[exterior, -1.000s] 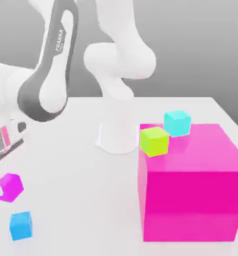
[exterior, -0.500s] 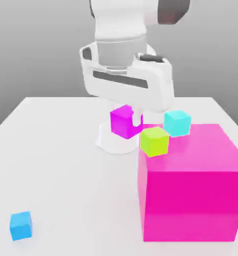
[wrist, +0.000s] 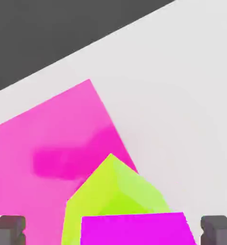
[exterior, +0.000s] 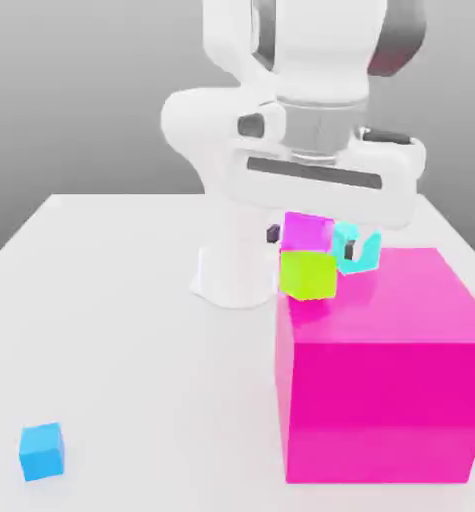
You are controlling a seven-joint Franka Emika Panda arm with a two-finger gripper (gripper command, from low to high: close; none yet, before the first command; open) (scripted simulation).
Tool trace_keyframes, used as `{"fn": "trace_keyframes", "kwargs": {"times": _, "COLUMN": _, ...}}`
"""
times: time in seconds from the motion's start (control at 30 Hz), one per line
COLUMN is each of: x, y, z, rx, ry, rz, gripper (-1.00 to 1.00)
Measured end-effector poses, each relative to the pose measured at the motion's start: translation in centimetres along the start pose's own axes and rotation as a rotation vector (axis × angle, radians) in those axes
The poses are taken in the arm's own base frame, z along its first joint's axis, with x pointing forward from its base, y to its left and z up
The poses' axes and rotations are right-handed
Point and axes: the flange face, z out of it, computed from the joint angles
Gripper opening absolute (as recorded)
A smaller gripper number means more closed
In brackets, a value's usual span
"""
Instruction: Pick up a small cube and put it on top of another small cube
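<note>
Change: we've swung the small magenta cube (exterior: 306,231) from beside to directly over the lime-green cube (exterior: 308,274).
Gripper (exterior: 309,236): open around it; release is done.

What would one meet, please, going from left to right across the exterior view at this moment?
Small blue cube → robot base → lime-green cube with the small magenta cube just above it → cyan cube → big magenta block.

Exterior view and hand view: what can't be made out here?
- Small cyan cube, exterior view: partly hidden by the gripper.
- Small magenta cube, hand view: cut off by the picture's edge.
- Whether it touches the lime-green cube: not clear in either view.
</note>
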Motion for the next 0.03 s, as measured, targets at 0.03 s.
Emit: {"fn": "trace_keyframes", "kwargs": {"times": 0.03, "x": 0.0, "y": 0.02, "z": -1.37, "rx": 0.0, "ry": 0.0, "rz": 0.0, "gripper": 1.0}}
